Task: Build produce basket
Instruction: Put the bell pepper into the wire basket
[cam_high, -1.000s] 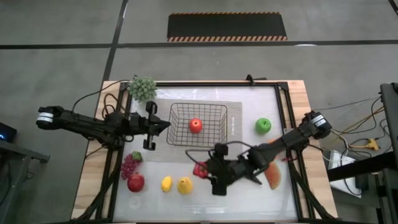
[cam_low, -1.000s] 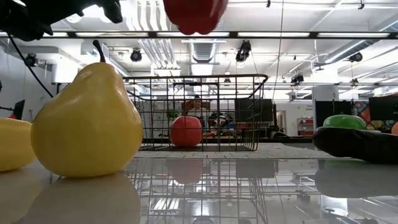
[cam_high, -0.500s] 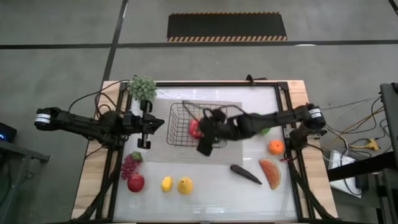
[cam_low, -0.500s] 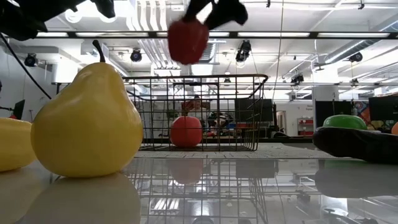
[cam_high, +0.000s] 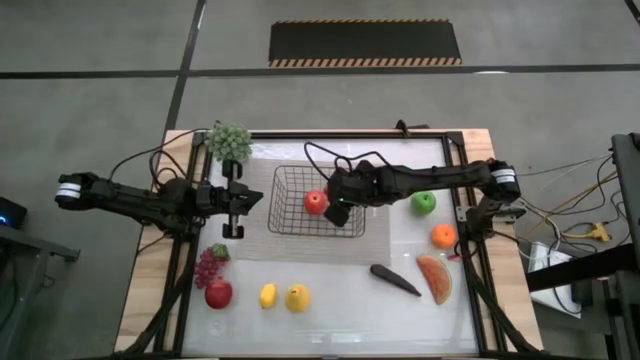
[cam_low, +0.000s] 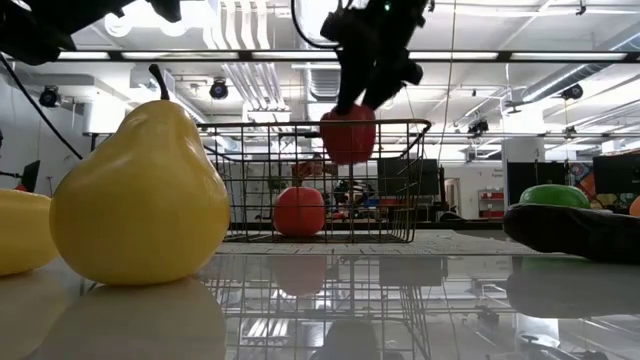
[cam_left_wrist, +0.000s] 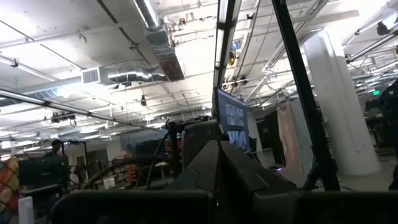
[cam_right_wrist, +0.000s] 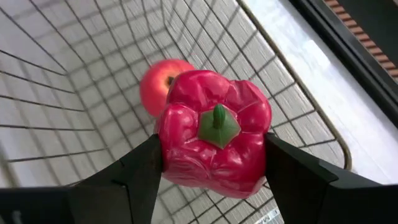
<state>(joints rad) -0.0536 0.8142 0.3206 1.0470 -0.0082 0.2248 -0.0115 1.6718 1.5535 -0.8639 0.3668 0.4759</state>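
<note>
The right gripper reaches in from three o'clock and hangs over the right half of the basket, its two fingers clamped on either flank of the red pepper, stem up toward the wrist camera. In the low view the pepper hangs at about rim height of the wire walls, clear of the basket floor. Below it, inside the basket, a red apple sits near the middle of the mesh floor, at roughly nine o'clock from the gripper. The left gripper waits just outside the basket's left wall, at nine o'clock from it; its fingers are shut. The rest of the produce lies on the table: a green fruit and an orange at three o'clock of the basket, an eggplant and a watermelon slice toward five o'clock, and a pear, lemon, second apple and dark-red grapes from six to eight o'clock.
</note>
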